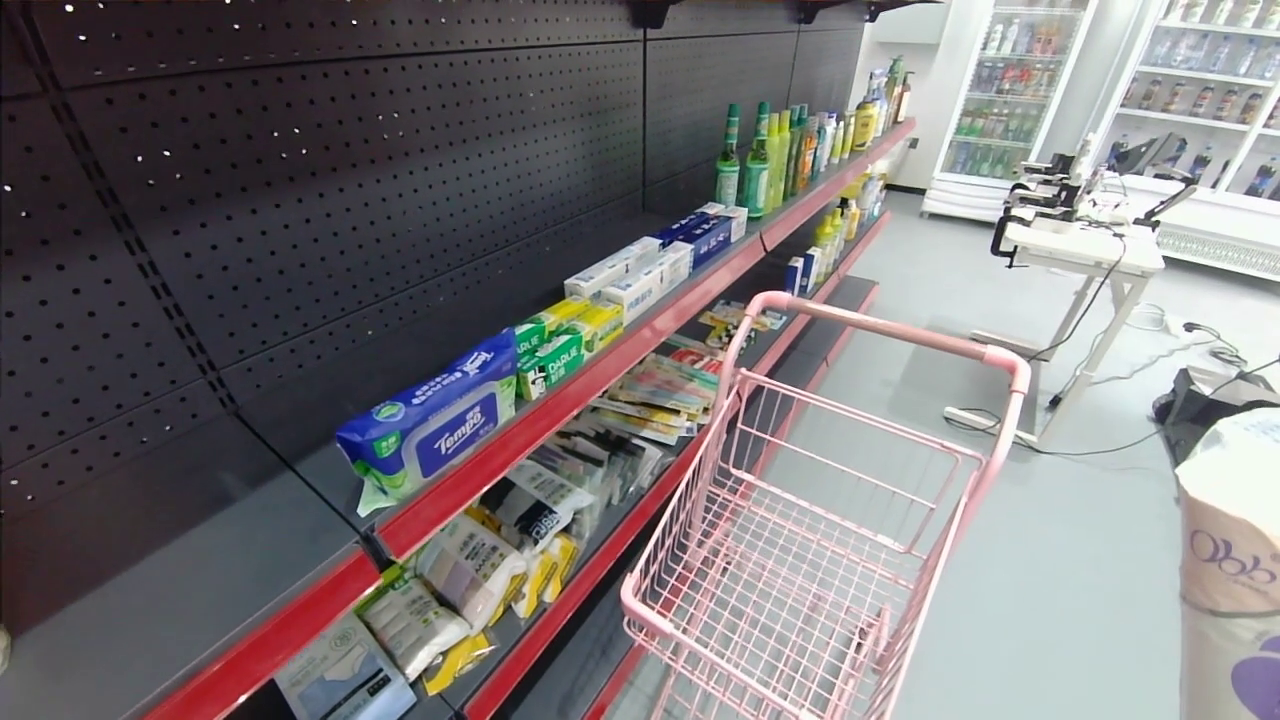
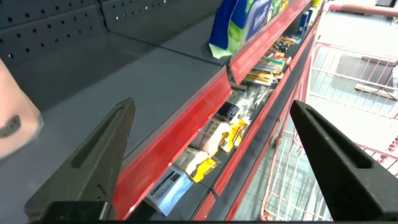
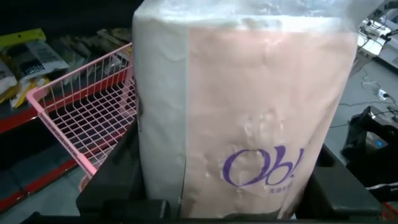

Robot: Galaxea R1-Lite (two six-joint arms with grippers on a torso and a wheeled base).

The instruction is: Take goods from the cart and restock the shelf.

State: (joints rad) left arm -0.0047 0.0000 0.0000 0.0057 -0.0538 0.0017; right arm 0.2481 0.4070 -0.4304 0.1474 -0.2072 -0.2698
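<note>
A tall pack of tissue rolls in peach and white plastic wrap with purple lettering (image 3: 261,112) is grasped by the right tool (image 3: 227,186), whose dark fingers (image 3: 115,174) press against both of its sides. In the head view this pack (image 1: 1230,560) stands upright at the right, beside the pink wire shopping cart (image 1: 985,355) and well apart from the shelving. The cart sits on the grey floor (image 1: 1080,540) just beside the long dark shelf with a red front edge (image 1: 560,400), and its handle points away from the robot. The left tool (image 2: 211,104) is released, its two dark fingers (image 2: 112,143) spread wide, and it hangs over the bare grey near end of the same shelf (image 2: 143,74). Farther along the top board lies a blue and white pack of wipes (image 1: 430,420), then green toothpaste boxes (image 1: 560,345), white and blue boxes (image 1: 650,270) and a row of green bottles (image 1: 760,160). The board below (image 1: 590,570) carries white and yellow packets (image 1: 480,570) and flat carded goods (image 1: 650,395). Across the aisle, beyond the cart, a white tabletop on a stand (image 1: 1085,255) carries equipment with cables, and glass-door coolers (image 1: 1010,90) stocked with drinks line the far wall.
</note>
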